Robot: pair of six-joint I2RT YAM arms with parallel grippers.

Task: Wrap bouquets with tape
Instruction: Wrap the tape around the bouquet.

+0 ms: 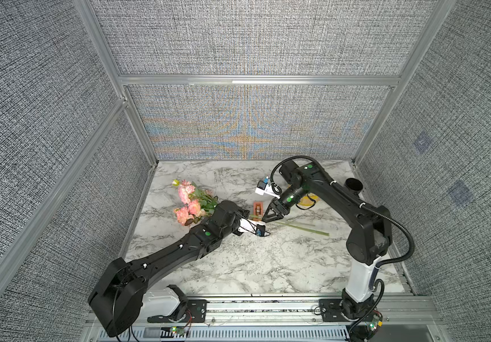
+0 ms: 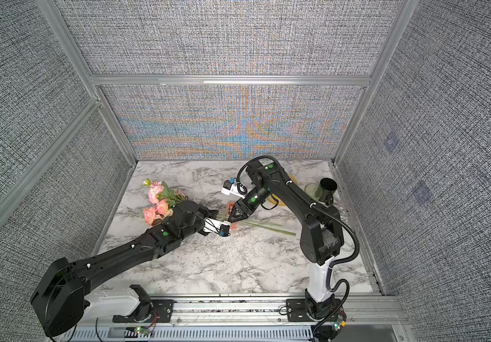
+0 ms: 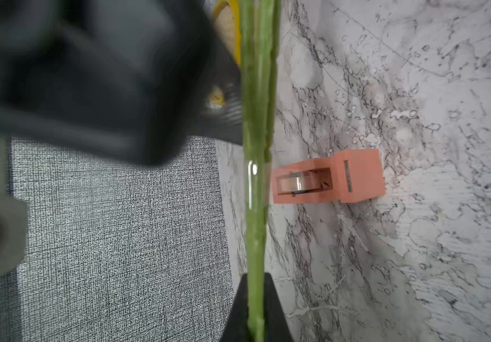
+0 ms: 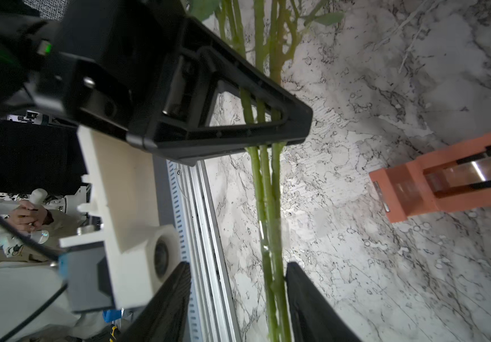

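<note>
Left end effector (image 3: 255,285) clamps stems (image 3: 254,225); tape (image 3: 300,182) beside.

The bouquet (image 1: 192,207) was held up above the table (image 1: 238,266) by the left claw. Its blooms were left of the left claw (image 3: 256,299). Its stems (image 3: 256,237) ran right out of that claw's grip and on between the jaws of the right claw (image 4: 238,296). The dispenser (image 1: 258,209) stood just behind the stems, between the two claws. A basket (image 1: 305,202) lay behind and right of the right claw, under its arm.
</note>
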